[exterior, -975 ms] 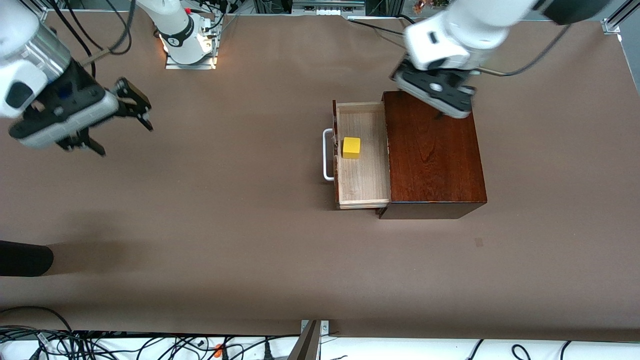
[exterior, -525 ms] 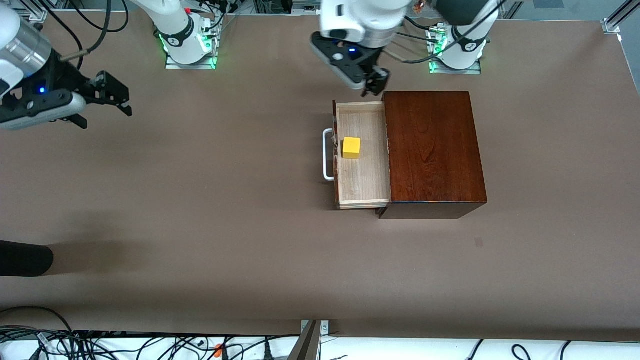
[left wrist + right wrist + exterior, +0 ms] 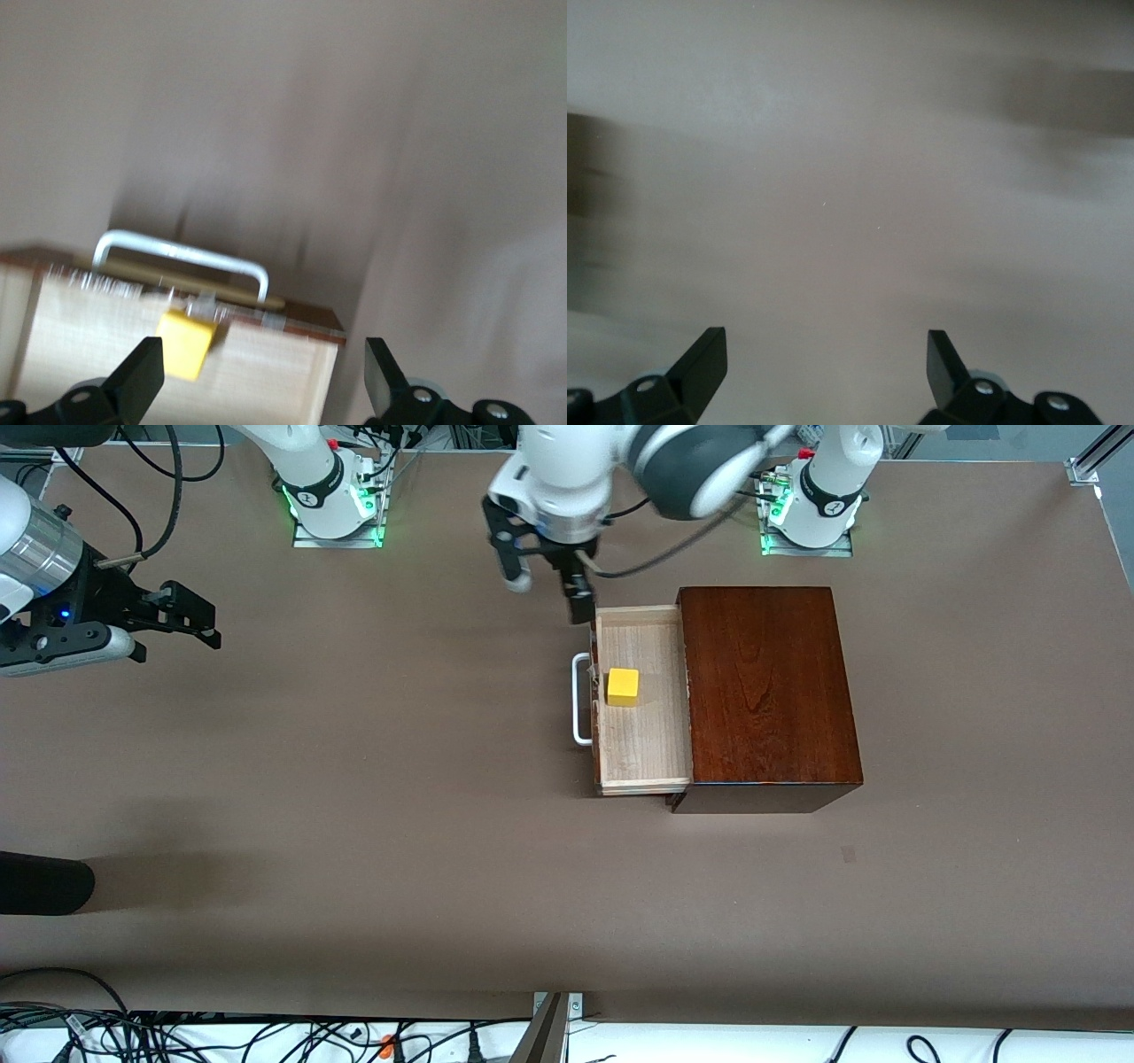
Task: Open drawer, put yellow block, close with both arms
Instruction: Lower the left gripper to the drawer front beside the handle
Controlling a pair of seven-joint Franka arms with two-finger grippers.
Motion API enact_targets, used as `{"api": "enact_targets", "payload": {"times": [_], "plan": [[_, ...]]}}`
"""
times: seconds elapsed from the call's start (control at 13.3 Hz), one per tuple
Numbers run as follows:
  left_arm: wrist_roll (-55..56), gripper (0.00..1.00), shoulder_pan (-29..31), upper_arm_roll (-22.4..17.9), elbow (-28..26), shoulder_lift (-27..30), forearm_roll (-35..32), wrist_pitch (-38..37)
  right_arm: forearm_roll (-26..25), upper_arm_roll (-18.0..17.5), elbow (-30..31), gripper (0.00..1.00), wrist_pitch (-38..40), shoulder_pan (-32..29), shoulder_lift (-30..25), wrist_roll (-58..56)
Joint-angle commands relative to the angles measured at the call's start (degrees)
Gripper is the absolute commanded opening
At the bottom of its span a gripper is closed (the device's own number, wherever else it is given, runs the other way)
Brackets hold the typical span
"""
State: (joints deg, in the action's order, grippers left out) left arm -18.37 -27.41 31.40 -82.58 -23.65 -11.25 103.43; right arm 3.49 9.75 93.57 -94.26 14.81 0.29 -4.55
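1. The left hand [image 3: 545, 589] hangs with its two fingers spread and nothing between them, over the bare counter [image 3: 354, 779] just beside the drawer's corner that lies farthest from the front camera.
2. From that hand the drawer [image 3: 642, 735] lies toward the front camera and slightly toward the left arm's end of the counter. In the left wrist view the white bar handle [image 3: 182, 257] shows past the fingertips, with the yellow block [image 3: 186, 343] in the tray near it.
3. The drawer stands pulled out of the dark mahogany box [image 3: 766, 691]. Its long axis runs from near the robots' bases toward the front camera, as does the handle, so I judge a closing push must go across that axis, from the handle toward the box.
4. The yellow block sits inside the drawer, close to the front panel, so the placing looks done and only the closing remains.
5. The right hand [image 3: 173, 615] is released too, empty, over bare counter well apart from the drawer at the right arm's end. The left hand is far nearer the handle.
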Motion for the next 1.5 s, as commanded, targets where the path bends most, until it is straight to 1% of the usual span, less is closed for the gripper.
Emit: {"api": "enact_targets", "payload": {"times": [0.0, 0.07, 0.15, 0.38, 0.53, 0.67, 0.9, 1.05, 1.27, 1.43], "plan": [[-10.16, 1.00, -2.12, -0.46, 1.37, -6.21, -3.25, 5.02, 0.20, 1.14, -0.84, 1.00, -1.09, 0.31, 0.58, 0.95], [-12.97, 1.00, -3.52, -0.55, 1.55, -8.32, -6.73, 6.68, 0.12, 1.23, -0.84, 1.00, -1.53, 0.31, 1.54, 1.38], [-13.53, 1.00, -3.88, -0.46, 1.46, -10.43, -9.55, 8.09, 0.20, 1.14, -1.19, 1.00, -1.97, 0.31, 1.64, 2.17], [-13.35, 1.00, -4.50, -0.99, 1.29, -13.60, -10.90, 8.28, 0.12, 1.14, -1.90, 1.00, -1.10, 0.48, 1.73, 2.35], [-13.44, 1.00, -4.32, -2.30, 1.02, -14.93, -10.90, 8.02, -0.15, 1.14, -1.90, 1.00, -1.10, 0.40, 1.64, 2.18], [-13.53, 1.00, -4.15, -3.97, 0.06, -14.93, -10.90, 7.49, -1.81, 1.14, -1.72, 1.00, -1.10, 0.48, 1.73, 2.26], [-13.62, 1.00, -3.53, -5.56, -0.12, -14.41, -10.90, 4.42, -1.73, 0.62, -1.99, 1.00, -1.80, 1.27, 2.35, 2.35], [-13.62, 1.00, -3.18, -5.83, -0.04, -13.88, -10.90, 4.07, -1.03, 0.88, -2.25, 1.00, -1.80, 0.93, 2.35, 2.44], [-13.62, 1.00, -3.00, -5.83, 0.14, -13.35, -10.90, 3.10, -1.11, 1.93, -2.25, 1.00, -1.19, 0.66, 2.17, 2.35], [-13.62, 1.00, -2.39, -6.26, 0.14, -13.00, -10.90, 2.57, -1.20, 1.93, -2.25, 1.00, -1.45, 0.66, 1.82, 2.35]]}}
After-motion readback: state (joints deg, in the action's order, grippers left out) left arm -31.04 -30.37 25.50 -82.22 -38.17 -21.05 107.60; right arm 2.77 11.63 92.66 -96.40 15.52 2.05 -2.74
